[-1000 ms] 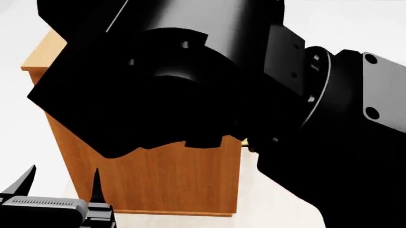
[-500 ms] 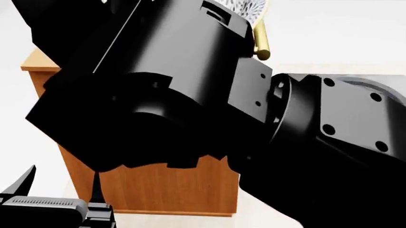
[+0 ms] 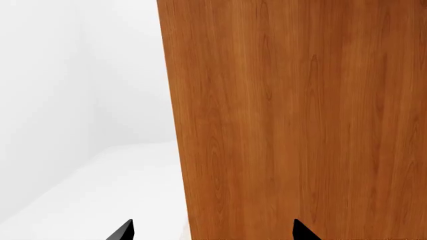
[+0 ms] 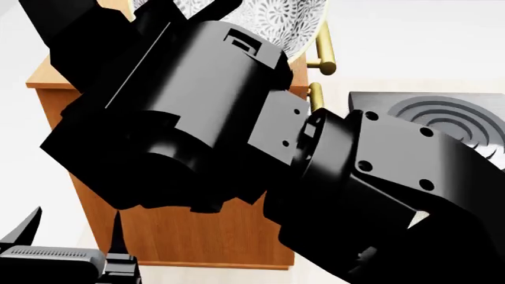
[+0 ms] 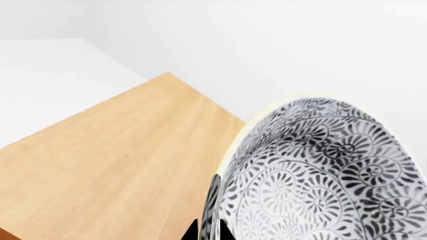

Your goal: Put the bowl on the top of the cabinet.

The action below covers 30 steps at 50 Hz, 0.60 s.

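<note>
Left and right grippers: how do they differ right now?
The right gripper is shut on the bowl, gripping its rim, with the cabinet top below it; the left gripper is open and carries nothing. The right one is raised to cabinet-top level; the left hangs low beside the cabinet's side panel. Both have dark fingers.

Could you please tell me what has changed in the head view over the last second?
The right arm has come down, bringing the bowl into sight at the top of the head view, held over the cabinet top by the right gripper. The cabinet and the open left gripper stayed where they were.
</note>
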Tool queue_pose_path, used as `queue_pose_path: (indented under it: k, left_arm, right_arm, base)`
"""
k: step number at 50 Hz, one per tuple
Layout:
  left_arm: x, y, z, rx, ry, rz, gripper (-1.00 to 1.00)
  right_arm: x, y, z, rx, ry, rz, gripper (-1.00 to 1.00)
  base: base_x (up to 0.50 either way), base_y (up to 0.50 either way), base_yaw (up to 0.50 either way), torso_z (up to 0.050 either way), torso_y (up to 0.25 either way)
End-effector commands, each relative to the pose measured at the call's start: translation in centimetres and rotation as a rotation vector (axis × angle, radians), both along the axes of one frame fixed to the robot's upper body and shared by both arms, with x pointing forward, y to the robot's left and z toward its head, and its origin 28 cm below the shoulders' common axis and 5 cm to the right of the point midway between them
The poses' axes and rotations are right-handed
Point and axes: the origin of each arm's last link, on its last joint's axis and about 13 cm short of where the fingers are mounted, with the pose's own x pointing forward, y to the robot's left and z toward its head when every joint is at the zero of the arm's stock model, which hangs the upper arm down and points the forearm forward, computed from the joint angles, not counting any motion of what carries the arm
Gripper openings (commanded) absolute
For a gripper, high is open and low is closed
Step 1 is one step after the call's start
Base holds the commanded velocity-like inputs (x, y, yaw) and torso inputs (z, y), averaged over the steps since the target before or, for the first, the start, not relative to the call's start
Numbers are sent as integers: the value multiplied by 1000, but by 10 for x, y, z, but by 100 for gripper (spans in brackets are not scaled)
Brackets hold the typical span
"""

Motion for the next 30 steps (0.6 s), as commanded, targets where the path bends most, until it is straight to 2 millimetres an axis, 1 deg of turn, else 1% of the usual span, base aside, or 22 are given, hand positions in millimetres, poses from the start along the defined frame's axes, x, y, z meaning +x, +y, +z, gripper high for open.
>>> queue_pose_path:
  k: [1,9,16,21,30]
  left_arm:
    - [0,1,-1,-3,2,0,100]
    - [-1,1,-1,-4,3,-1,100]
    - [-1,1,-3,-5,6,-1,100]
    - [-1,1,-3,-4,7,-2,100]
    - [-1,2,-3,-10,6,1,100]
  right_arm:
    - [-1,5,3,-11,-34,-3,-100]
    - [-8,12,-1,-34,-41,51,-100]
    - [-14,15,4,-29,-62,85,-100]
    - [-18,20,-1,-37,-60,103,-100]
    - [-16,19,-2,-42,-71,103,-100]
  base:
    - [0,0,0,0,0]
    - [0,0,0,0,1]
    - [0,0,0,0,0]
    - [0,0,0,0,0]
    - [0,0,0,0,1]
